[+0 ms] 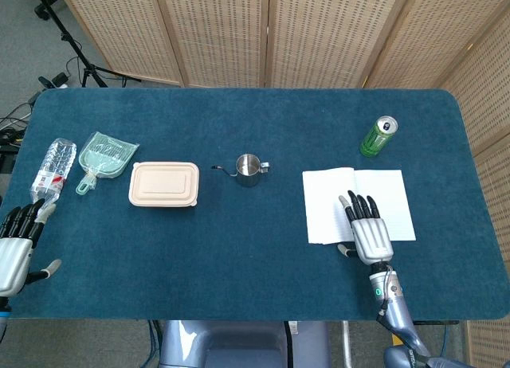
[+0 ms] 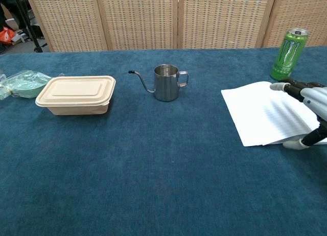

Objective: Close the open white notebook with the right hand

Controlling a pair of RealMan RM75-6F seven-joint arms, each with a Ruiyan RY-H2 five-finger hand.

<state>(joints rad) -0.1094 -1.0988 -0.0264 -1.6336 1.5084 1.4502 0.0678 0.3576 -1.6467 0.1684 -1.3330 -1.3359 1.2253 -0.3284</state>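
Observation:
The white notebook [image 1: 328, 202] [image 2: 258, 111] lies open and flat on the blue table, right of centre. My right hand [image 1: 366, 229] [image 2: 306, 105] hovers over the notebook's near edge around the spine, palm down, fingers straight and spread. Its thumb sticks out to the left by the page edge. It holds nothing. My left hand [image 1: 16, 244] sits at the table's near left corner, fingers extended, empty; the chest view does not show it.
A green can [image 1: 378, 136] [image 2: 288, 53] stands behind the notebook. A small steel pitcher [image 1: 248, 170] [image 2: 166, 82] is at the centre, a beige lidded box [image 1: 163, 183] [image 2: 76, 94] left of it. A green dustpan [image 1: 103, 158] and a plastic bottle [image 1: 53, 168] lie at far left.

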